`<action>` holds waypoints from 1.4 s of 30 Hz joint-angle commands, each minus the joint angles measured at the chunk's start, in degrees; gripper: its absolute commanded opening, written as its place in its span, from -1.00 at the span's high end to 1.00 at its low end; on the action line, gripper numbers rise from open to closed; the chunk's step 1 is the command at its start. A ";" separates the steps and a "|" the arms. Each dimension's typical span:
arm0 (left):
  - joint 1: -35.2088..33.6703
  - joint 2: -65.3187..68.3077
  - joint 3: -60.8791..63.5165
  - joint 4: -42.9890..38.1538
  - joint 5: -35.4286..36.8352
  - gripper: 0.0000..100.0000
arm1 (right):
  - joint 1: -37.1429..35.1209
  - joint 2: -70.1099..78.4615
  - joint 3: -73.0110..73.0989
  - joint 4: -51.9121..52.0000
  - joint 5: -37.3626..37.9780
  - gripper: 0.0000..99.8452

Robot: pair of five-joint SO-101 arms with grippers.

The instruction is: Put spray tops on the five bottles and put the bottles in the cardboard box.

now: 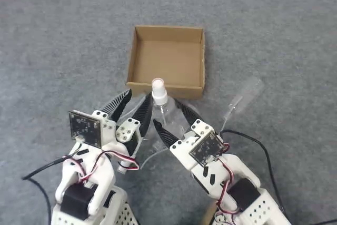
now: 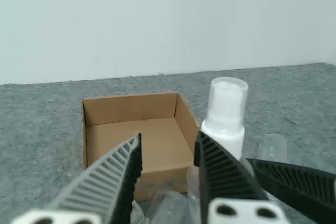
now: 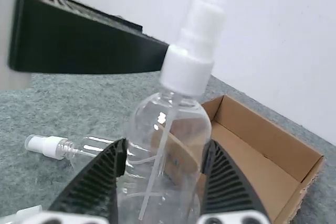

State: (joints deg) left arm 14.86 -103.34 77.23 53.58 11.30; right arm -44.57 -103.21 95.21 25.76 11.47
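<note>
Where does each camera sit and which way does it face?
High view: fixed above, looking down at the table, both arms near the cardboard box.
Left wrist view: on the left arm, facing the box past its open left tool.
Right wrist view: on the right arm, facing the bottle in the right tool.
All share box and bottle.

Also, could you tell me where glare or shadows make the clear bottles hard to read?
High view: even light, soft shadows; the lying bottle right of the box nearly blends into the grey carpet. Right wrist view: white glints streak the upright bottle in the right pincer. Left wrist view: the white spray top stands pale against the grey carpet.
</note>
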 commanded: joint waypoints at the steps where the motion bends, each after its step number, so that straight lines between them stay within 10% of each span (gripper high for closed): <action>1: 2.99 -0.70 -0.22 -1.49 -0.18 0.68 | -0.13 -0.75 -0.35 -1.36 -0.53 0.99; 20: 6.86 -0.70 -0.66 0.53 -4.13 0.68 | 0.13 -0.75 -0.26 -0.92 -0.26 0.99; 42: -16.70 -0.79 -1.80 -4.40 -4.57 0.68 | 5.85 -0.75 1.23 -0.84 -0.53 0.99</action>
State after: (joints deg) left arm 4.31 -103.25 77.41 50.95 7.25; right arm -39.56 -103.21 95.21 25.76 11.38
